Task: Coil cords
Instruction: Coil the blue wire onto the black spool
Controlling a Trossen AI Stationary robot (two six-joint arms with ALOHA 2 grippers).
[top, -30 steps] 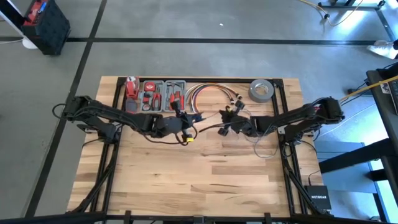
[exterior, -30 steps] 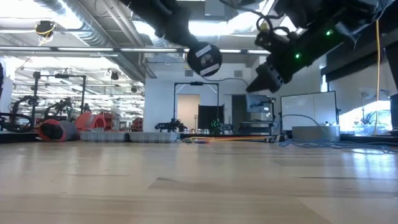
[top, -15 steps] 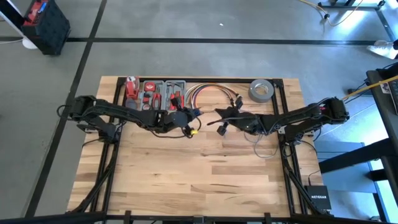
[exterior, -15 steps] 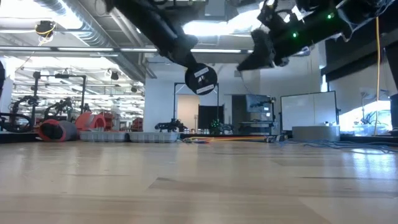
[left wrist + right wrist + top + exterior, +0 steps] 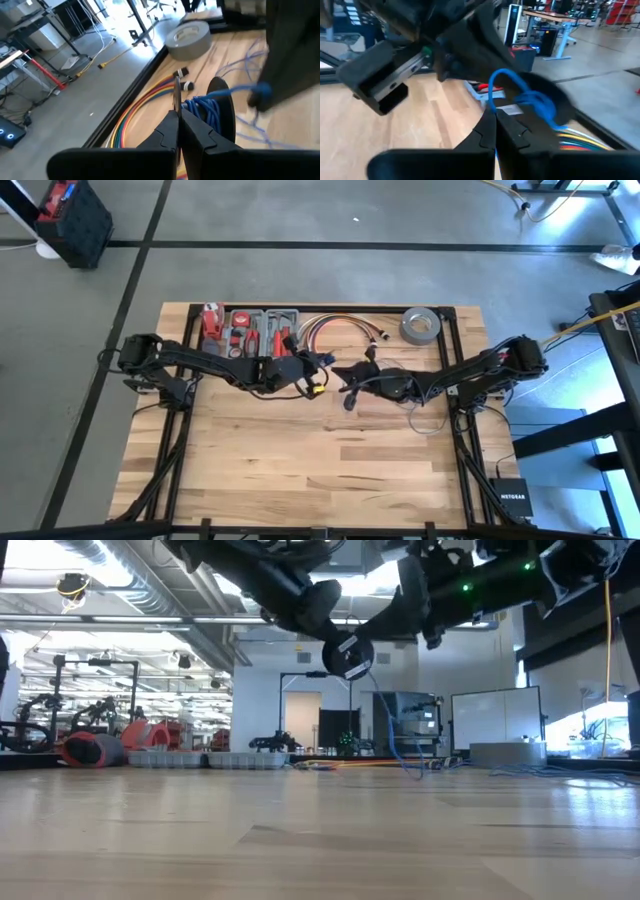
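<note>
A small black spool [image 5: 220, 102] with thin blue wire [image 5: 200, 107] wound between its two round discs hangs above the table's middle. My left gripper [image 5: 179, 119] is shut on it, coming in from the left [image 5: 320, 372]. My right gripper [image 5: 495, 120] is shut on the blue wire just right of the spool [image 5: 350, 380]. In the low view the spool's disc [image 5: 348, 655] faces the camera. From it the wire [image 5: 392, 735] drops to the tabletop, where slack loops [image 5: 425, 420] lie. My left gripper pinches the rim of the spool's nearer disc [image 5: 176, 97], seen edge on, between its two fingers. The fingers come almost level from the table's left. The spool is lifted clear of the table. My right gripper pinches the blue wire [image 5: 491, 100] between its two fingers, coming almost level from the table's right. From the fingers the wire arches up in a loop [image 5: 501, 76] and runs to the coil on the spool [image 5: 540, 102]. The loop is slack.
Along the far edge stand a tool tray with red-handled tools [image 5: 250, 335], a bundle of coloured cables with plug ends [image 5: 335, 330] and a grey tape roll [image 5: 421, 326]. Bare wood [image 5: 320, 470] makes up the near half of the table.
My left gripper has carried the spool toward the table's right and a little toward the far edge. My right gripper has gone toward the left gripper, risen and rolled its wrist. The blue wire now hangs from the spool down to the table. Both stay shut.
</note>
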